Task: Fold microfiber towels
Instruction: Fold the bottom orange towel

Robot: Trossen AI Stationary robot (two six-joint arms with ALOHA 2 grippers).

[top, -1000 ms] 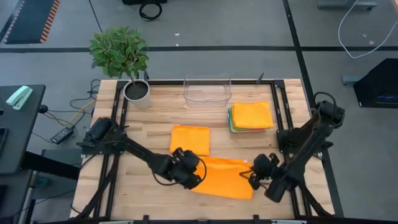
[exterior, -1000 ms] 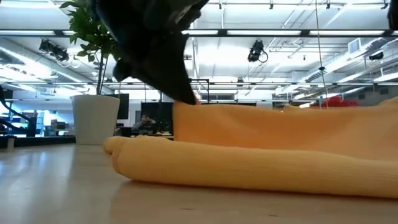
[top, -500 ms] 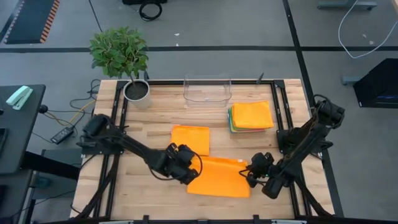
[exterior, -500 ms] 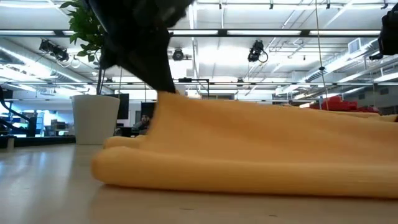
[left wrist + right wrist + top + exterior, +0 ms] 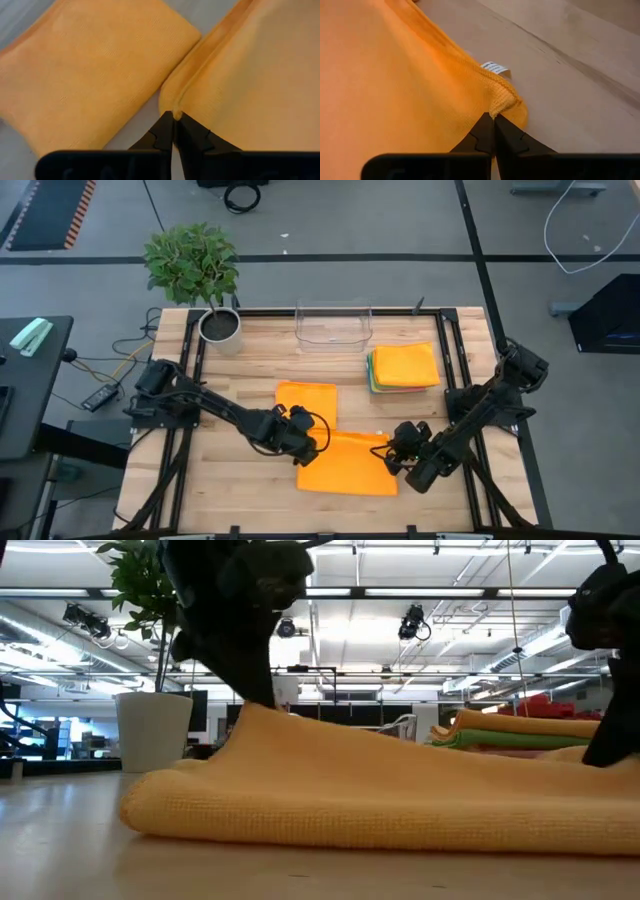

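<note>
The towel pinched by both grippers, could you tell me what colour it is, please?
Plain orange towel; the left wrist view shows it best.

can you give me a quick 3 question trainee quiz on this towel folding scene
1. True or false: both hands pinch the same orange towel.
2. Where is the folded orange towel? A) in the clear bin B) on the table beside the left hand C) on the stack
3. What shows by the right hand at the towel's corner?

Key: 1 true; 2 B; 3 a small white label.
</note>
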